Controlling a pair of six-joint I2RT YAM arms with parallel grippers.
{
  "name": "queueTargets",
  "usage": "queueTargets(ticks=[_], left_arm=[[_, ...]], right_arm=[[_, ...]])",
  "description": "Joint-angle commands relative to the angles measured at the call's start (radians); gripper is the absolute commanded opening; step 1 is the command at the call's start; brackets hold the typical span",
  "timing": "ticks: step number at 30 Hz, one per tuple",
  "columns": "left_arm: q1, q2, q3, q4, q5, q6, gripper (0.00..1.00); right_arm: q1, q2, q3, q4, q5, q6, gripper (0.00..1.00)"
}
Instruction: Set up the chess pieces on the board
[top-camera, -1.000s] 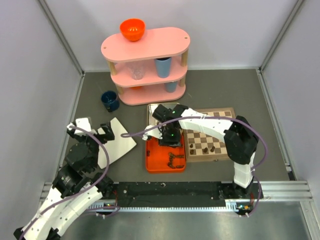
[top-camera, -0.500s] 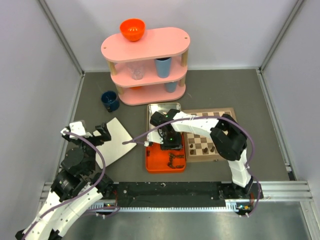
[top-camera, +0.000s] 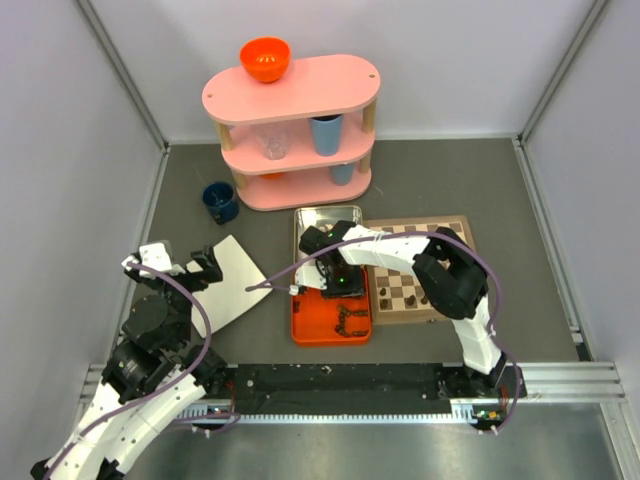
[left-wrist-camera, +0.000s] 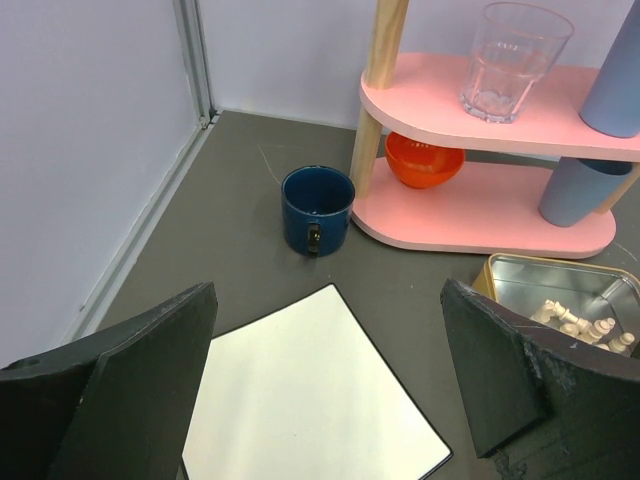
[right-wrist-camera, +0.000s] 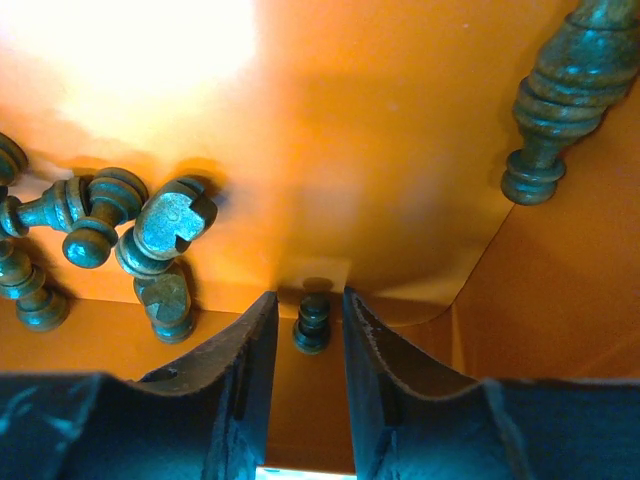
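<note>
The board (top-camera: 455, 240) lies right of the orange tray (top-camera: 312, 325), with a few dark chess pieces (top-camera: 410, 297) on its near rows. My right gripper (top-camera: 340, 285) reaches down into the tray. In the right wrist view it (right-wrist-camera: 310, 310) is open, and its fingers straddle a small dark pawn (right-wrist-camera: 313, 322) lying by the tray wall, with a narrow gap on each side. Other dark pieces (right-wrist-camera: 165, 225) lie to the left and one (right-wrist-camera: 565, 90) at the upper right. Cream pieces (left-wrist-camera: 585, 322) lie in the silver tin (left-wrist-camera: 520, 275). My left gripper (left-wrist-camera: 330, 390) is open and empty above a white sheet (left-wrist-camera: 300, 400).
A pink three-tier shelf (top-camera: 290, 95) stands at the back with an orange bowl (top-camera: 265, 58), a glass and blue cups. A dark blue mug (top-camera: 219, 200) sits on the table left of it. The silver tin (top-camera: 325, 215) is behind the tray. The white sheet (top-camera: 235, 285) lies at the left.
My right gripper has shifted slightly nearer and lower inside the orange tray, around the pawn. My left arm drew back to the left, then held still.
</note>
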Motion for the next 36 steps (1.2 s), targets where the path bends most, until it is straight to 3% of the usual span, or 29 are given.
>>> queueTargets(ticks=[1,10,21,25,29,34,36], left_arm=[[0.006,0.011,0.001,0.047,0.009,0.011,0.99],[0.008,0.012,-0.001,0.047,0.012,0.011,0.99],[0.006,0.017,-0.004,0.058,0.110,0.008,0.99],[0.005,0.041,-0.006,0.099,0.408,0.011,0.99],[0.005,0.179,0.079,0.070,0.660,-0.085,0.99],[0.005,0.322,0.135,0.150,0.877,-0.257,0.94],[0.005,0.367,0.132,0.218,0.936,-0.320,0.93]], right_arm=[[0.015,0.014,0.028,0.008,-0.009,0.001,0.28],[0.016,0.000,0.039,0.010,-0.048,0.010,0.13],[-0.042,-0.165,0.080,0.008,-0.222,0.038,0.09],[-0.080,-0.256,0.089,0.008,-0.342,0.064,0.08],[-0.151,-0.374,0.109,0.011,-0.526,0.127,0.09],[-0.324,-0.499,0.071,0.107,-0.785,0.246,0.09],[-0.420,-0.579,0.008,0.187,-0.859,0.367,0.09]])
